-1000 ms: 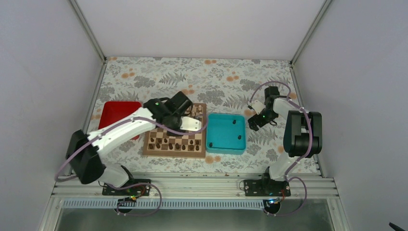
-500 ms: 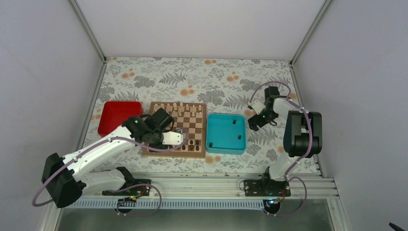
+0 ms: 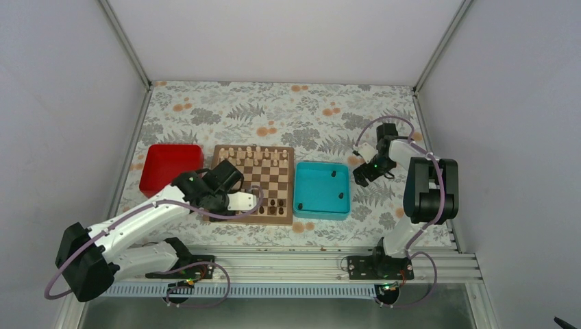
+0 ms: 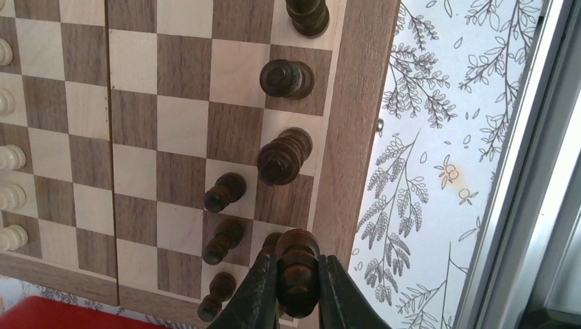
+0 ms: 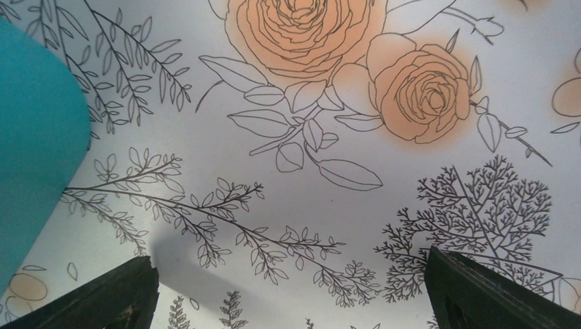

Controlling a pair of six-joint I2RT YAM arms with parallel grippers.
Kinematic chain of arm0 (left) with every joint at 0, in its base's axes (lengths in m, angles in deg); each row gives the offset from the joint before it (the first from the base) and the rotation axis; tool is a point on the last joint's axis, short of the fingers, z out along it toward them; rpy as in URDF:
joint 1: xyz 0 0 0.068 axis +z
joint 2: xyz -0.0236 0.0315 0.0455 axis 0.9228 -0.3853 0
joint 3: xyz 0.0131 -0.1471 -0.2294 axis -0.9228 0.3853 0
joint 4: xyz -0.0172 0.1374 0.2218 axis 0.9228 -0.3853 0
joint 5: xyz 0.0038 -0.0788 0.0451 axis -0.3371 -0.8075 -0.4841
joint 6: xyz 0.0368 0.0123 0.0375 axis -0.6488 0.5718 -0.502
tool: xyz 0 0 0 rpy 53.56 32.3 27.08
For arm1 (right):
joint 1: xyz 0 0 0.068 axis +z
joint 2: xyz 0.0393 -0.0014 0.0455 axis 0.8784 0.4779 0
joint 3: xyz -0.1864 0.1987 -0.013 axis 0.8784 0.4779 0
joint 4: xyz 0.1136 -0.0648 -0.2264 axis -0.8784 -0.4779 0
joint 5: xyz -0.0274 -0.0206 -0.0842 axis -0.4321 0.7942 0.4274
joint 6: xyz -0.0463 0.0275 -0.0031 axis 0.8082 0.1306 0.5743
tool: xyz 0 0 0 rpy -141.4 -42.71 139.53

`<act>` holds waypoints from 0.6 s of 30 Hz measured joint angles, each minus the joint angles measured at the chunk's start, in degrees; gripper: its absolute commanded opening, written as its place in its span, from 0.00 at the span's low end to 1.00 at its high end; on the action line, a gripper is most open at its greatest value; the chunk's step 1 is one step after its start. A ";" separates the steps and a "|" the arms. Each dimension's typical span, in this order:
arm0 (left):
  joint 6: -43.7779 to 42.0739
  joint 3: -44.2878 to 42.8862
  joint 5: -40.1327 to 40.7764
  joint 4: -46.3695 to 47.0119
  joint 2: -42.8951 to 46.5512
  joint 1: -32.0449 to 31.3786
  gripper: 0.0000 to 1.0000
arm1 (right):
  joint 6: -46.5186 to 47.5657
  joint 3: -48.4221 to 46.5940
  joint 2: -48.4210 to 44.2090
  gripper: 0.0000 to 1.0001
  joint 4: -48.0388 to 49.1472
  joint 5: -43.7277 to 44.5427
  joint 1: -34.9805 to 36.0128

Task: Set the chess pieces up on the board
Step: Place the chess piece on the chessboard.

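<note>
A floral-patterned desk [image 3: 288,110] sits inside white walls, with the board [image 3: 267,181] at the centre of the overhead view, between a red tray [image 3: 168,164] and a teal tray [image 3: 322,205]. At the board's lower left corner, the left fingers [image 4: 260,295] pinch one dark piece [image 4: 297,257] beside the border. Other dark chess pieces [image 4: 283,156] stand in the nearest two rows, and pale pieces [image 4: 10,157] line the far side. Three dark pieces [image 3: 333,174] lie in the teal tray. The right fingers [image 5: 116,295] are spread wide over the desk just right of that tray, holding nothing.
</note>
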 measured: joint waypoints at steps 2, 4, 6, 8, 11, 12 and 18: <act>0.00 0.37 -0.04 0.85 -0.22 0.13 0.11 | 0.00 0.00 0.20 1.00 0.00 0.00 0.00; 0.00 0.74 -0.09 2.10 -0.72 0.22 0.11 | 0.00 0.00 0.46 1.00 0.00 0.02 -0.04; -0.04 1.25 -0.24 3.32 -1.36 0.39 0.11 | 0.00 0.00 0.57 1.00 0.04 0.04 -0.07; -0.15 1.62 -0.39 4.46 -2.27 0.59 0.10 | 0.00 0.00 0.57 1.00 0.07 0.04 -0.11; -0.26 2.19 -0.55 5.95 -3.65 0.87 0.10 | 0.00 0.00 0.57 1.00 0.13 0.00 -0.42; -0.39 2.43 -0.61 6.32 -4.04 1.01 0.10 | 0.00 0.00 0.57 1.00 0.15 0.00 -0.46; -0.85 4.02 -0.90 8.59 -4.81 2.27 0.10 | 0.00 0.00 0.59 1.00 0.17 0.00 -0.46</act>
